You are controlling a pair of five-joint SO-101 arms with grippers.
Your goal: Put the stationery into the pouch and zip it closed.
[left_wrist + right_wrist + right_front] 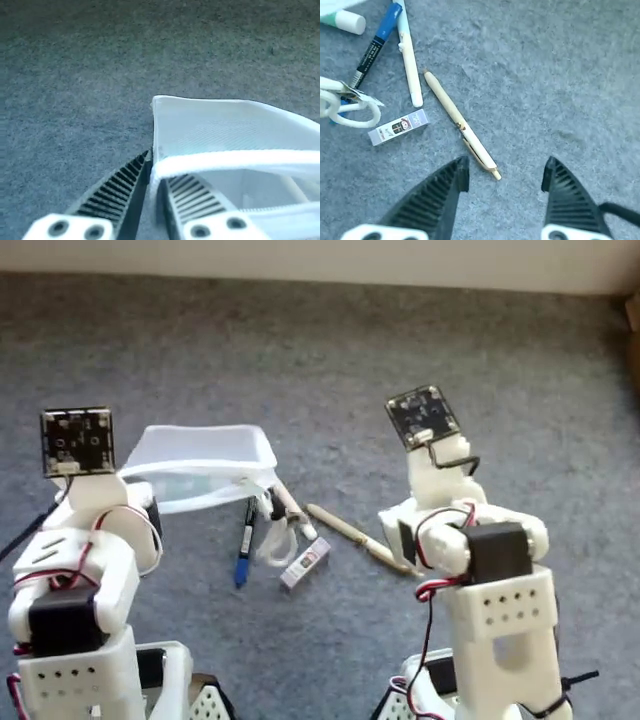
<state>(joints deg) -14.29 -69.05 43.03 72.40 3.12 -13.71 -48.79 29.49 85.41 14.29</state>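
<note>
Left gripper (152, 161) is closed narrow on the corner rim of the white mesh pouch (225, 130), which sits mid-left on the grey carpet (400, 360). Right gripper (505, 172) is spread wide, holding nothing, well above and to the right of the cream pen (457, 120) near carpet centre. Risks: the thin pen lies flat, so closing jaws may roll or skid it into the small box (397, 127), and the small pinch on the floppy rim could slip, letting the mouth sag shut.

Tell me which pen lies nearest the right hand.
The cream pen, lying alone below and to the left of the open right hand. The blue-and-black pen and the white pen lie farther off, side by side.
</note>
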